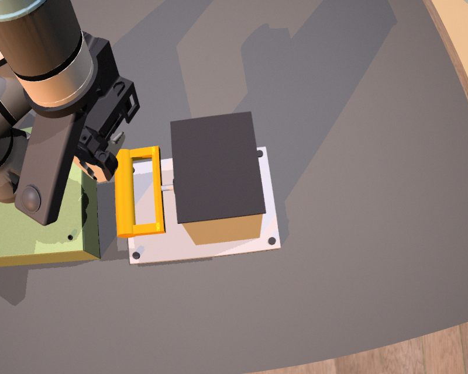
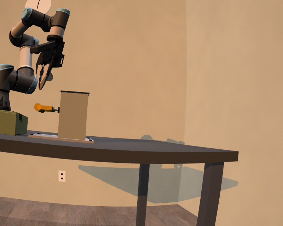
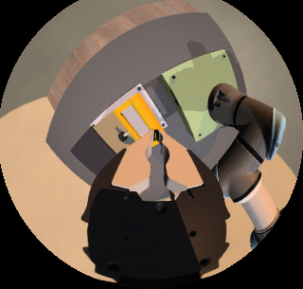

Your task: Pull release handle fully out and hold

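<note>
Your end effector (image 2: 41,85) hangs in the air with its jaws clenched together and nothing between them; in the wrist view the fingertips meet in a closed point. Take the tall tan housing (image 2: 73,114) with the dark top as your landmark: the end effector sits above and to the arm's side of it, higher than the housing's lid, tips aimed downward.

The orange release handle (image 1: 138,191) juts from the housing's face on the side toward the robot base, joined to it by a short pale rod (image 1: 168,187). Its round grip bar (image 1: 125,193) is the part farthest from the housing. In the exterior view the release handle (image 2: 42,107) lies well below the fingertips, apart from them. From the top view the end effector (image 1: 101,160) appears just beside the far end of the grip bar, away from the housing.

The housing stands on a pale base plate (image 1: 210,249) bolted to the bench (image 1: 347,201). An olive mounting block (image 1: 33,233) carrying the arm sits just beyond the release handle from the housing.
</note>
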`<state>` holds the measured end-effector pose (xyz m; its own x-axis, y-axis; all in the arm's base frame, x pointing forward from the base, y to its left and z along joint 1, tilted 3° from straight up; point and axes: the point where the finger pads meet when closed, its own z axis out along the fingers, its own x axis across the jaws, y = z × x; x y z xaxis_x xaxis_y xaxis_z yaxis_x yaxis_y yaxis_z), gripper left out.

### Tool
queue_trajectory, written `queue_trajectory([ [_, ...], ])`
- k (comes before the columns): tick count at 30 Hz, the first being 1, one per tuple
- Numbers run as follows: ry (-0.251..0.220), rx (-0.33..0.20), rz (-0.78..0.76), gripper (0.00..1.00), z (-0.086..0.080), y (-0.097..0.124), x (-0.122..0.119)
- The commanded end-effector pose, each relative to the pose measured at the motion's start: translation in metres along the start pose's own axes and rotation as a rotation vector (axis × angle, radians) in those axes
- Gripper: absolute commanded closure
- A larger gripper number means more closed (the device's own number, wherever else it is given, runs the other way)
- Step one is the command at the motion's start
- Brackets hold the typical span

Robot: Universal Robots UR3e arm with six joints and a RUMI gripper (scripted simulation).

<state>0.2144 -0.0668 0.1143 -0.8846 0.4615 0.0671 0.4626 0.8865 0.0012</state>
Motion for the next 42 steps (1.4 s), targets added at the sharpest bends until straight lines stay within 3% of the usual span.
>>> queue_trajectory([
  [1, -0.004, -0.012, -0.144, 1.00, -0.0006, 0.0007, -0.0018],
  [13, 0.002, -0.007, -0.436, 1.00, -0.0007, 0.0043, -0.0046],
  [26, 0.004, -0.006, -0.560, 1.00, -0.0007, 0.0062, -0.0056],
  [40, 0.005, -0.005, -0.585, 1.00, -0.0007, 0.0066, -0.0058],
  [41, 0.005, -0.005, -0.585, 0.67, -0.0007, 0.0066, -0.0058],
  [42, 0.005, -0.005, -0.585, 0.67, -0.0007, 0.0066, -0.0058],
])
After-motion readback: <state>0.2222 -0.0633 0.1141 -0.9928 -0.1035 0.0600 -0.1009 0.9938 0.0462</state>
